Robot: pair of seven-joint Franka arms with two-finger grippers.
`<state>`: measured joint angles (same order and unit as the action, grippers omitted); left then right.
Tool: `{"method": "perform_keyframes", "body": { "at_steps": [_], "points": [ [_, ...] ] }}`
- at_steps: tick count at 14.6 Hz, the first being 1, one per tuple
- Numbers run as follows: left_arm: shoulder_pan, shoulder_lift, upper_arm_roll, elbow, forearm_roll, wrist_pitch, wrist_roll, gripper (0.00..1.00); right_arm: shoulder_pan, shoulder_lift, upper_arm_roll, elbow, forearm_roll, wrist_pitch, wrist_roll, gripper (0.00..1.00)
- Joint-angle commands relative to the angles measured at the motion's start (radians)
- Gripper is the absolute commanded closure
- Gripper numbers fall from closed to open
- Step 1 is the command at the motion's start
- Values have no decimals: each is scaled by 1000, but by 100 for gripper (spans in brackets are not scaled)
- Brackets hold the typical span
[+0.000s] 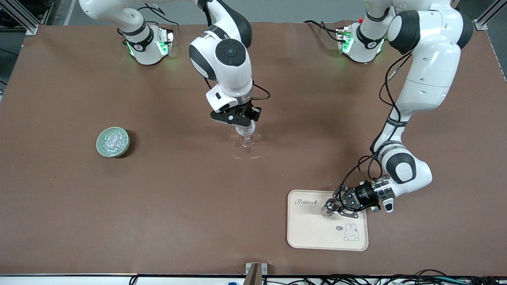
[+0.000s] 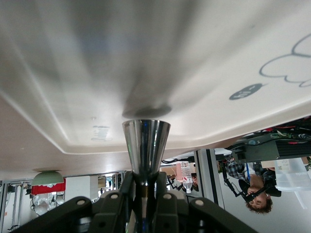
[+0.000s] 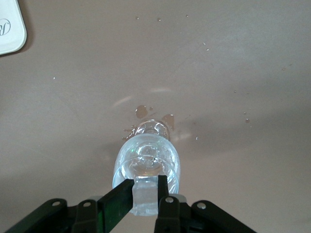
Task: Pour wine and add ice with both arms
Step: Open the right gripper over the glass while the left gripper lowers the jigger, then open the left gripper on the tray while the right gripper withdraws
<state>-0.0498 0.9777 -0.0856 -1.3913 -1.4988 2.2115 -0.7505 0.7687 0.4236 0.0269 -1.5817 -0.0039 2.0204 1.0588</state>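
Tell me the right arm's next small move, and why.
Probably open the right gripper's fingers to release the ice cube: it is pinched just above the glass, which stands upright beneath it. The left gripper is setting a metal cup down on the tray.

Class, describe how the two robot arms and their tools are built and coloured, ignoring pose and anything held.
Both arms are glossy white jointed shells with black joint caps and grey-black bands, trailing thin black cables. Green lights glow at both bases. The right tool and the left tool are small black two-finger fittings dotted with silver screws.
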Motion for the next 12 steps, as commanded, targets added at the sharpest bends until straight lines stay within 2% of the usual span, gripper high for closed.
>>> {"method": "perform_keyframes", "body": {
  "at_steps": [1,2,3,4,5,7,8,10,11,12],
  "points": [
    [-16,36,6,60,-26,16,-4,94,14,4,-12,8,-18,0,26,59],
    [-16,39,6,60,-26,20,-4,92,14,4,-12,11,-18,0,24,51],
    [-18,39,6,58,-26,22,5,79,12,4,-12,14,-19,0,24,46],
    [-21,44,6,57,-23,22,13,52,12,4,-13,14,-19,0,24,43],
    [-22,41,7,55,-21,22,13,1,12,3,-13,16,-19,0,24,43],
    [-18,32,7,52,-17,20,8,0,3,0,-15,19,-18,-5,18,41],
    [-15,26,7,51,-8,17,8,0,-3,-9,-16,22,-18,-8,15,37],
    [-13,-20,18,20,24,11,6,0,-21,-43,-24,34,-19,-41,15,9],
    [-10,-49,21,-7,57,10,5,0,-32,-72,-38,34,-24,-64,13,0],
    [-5,-77,24,-43,80,8,5,0,-41,-104,-53,34,-39,-89,9,0]
  ]
}}
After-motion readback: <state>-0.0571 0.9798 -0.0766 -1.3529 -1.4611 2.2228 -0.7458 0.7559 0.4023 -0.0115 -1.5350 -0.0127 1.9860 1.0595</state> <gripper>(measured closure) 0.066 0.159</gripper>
